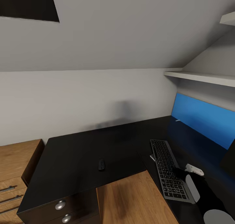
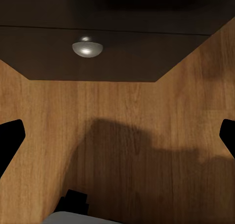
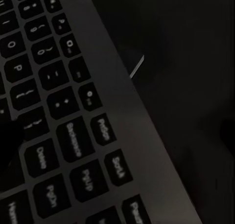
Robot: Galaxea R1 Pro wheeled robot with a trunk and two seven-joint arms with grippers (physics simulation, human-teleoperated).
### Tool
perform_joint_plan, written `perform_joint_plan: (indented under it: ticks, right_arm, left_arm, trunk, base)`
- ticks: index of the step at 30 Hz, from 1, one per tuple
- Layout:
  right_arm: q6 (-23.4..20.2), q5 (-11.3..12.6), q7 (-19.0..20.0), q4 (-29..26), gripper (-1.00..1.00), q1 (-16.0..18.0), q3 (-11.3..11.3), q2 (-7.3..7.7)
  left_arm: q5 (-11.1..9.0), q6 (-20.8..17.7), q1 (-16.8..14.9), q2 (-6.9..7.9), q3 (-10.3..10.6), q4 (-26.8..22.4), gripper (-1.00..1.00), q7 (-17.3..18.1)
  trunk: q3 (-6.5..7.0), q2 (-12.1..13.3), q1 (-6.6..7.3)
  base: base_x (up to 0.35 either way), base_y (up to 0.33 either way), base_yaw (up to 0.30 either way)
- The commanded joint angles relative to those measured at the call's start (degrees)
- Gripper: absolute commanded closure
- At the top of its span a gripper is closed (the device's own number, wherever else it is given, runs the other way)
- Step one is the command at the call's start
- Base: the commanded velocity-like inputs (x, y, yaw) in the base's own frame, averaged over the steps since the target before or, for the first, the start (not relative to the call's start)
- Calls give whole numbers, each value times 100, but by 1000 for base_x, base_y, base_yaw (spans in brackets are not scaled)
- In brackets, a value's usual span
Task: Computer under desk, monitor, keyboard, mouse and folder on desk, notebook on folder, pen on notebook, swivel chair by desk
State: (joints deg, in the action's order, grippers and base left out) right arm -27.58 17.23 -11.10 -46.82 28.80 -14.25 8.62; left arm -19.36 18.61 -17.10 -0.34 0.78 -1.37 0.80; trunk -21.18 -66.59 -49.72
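**Tabletop** [image 1: 81, 155]. Glossy black L-shaped top, filling the head view from 7 to 3 o'clock. Drawer unit with round silver knobs [image 1: 60, 205] at 7 o'clock. Wood floor [image 1: 130, 201] in the inner corner.

**Keyboard** [image 1: 168, 170]. Silver-grey frame, dark keys. Lies flat on the right wing of the tabletop at 4 o'clock, long axis running away from the robot. Judged already on the surface it belongs to; final spot beside the monitor not confirmed. A thin pale sliver [image 1: 152, 158] pokes out under its left edge, identity unclear.

**Mouse** [image 1: 101, 164]. Small dark object, probably the mouse, alone near centre, at 6 o'clock. Well apart from the keyboard, so judged not yet in place.

**Blue panel** [image 1: 202, 119]. Bright blue band at 3 o'clock, behind the keyboard, on the far right of the tabletop. Whether it is the monitor's lit face cannot be told.

**Right claw** [image 1: 180, 173]. Dark tip over the keyboard's near right corner, arm entering from 5 o'clock. Right wrist view looks close onto the keys [image 3: 73, 140] and frame edge. A dark finger [image 3: 10, 145] sits over the keys; the opening cannot be told. Low, close pose suggests handling the keyboard.

**Left claw** [image 2: 117, 140]. Finger tips [image 2: 10, 140] far apart at the frame's sides: wide, holding nothing. Left wrist view faces the floor and a drawer knob [image 2: 87, 47]; parked low, out of the way.

**Cabinet** [image 1: 16, 171]. Light wood, at 8 o'clock, beside the tabletop.
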Motion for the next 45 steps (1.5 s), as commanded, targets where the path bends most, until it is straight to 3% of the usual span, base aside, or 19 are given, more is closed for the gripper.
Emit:
perform_joint_plan:
  ticks: [1,24,38,45]
  right_arm:
    - [-20,63,-42,-7,-100,3,6,13]
    - [-20,78,-42,-5,-100,3,0,80]
    - [-20,78,-35,-3,-100,3,1,105]
    - [-20,79,-33,-3,-100,2,8,105]
  left_arm:
    - [-33,18,-4,-1,10,6,-100,8]
    - [-25,15,-4,-18,10,6,-100,8]
    - [-32,20,-4,-19,10,6,-100,8]
    - [-33,20,-4,-19,10,6,-100,8]
  trunk:
    - [-7,-4,0]
    - [-7,-4,0]
    - [-258,-566,-308]
    - [-258,-566,-308]
  base:
    - [0,0,0]
    - [0,0,0]
    - [0,0,0]
    - [0,0,0]
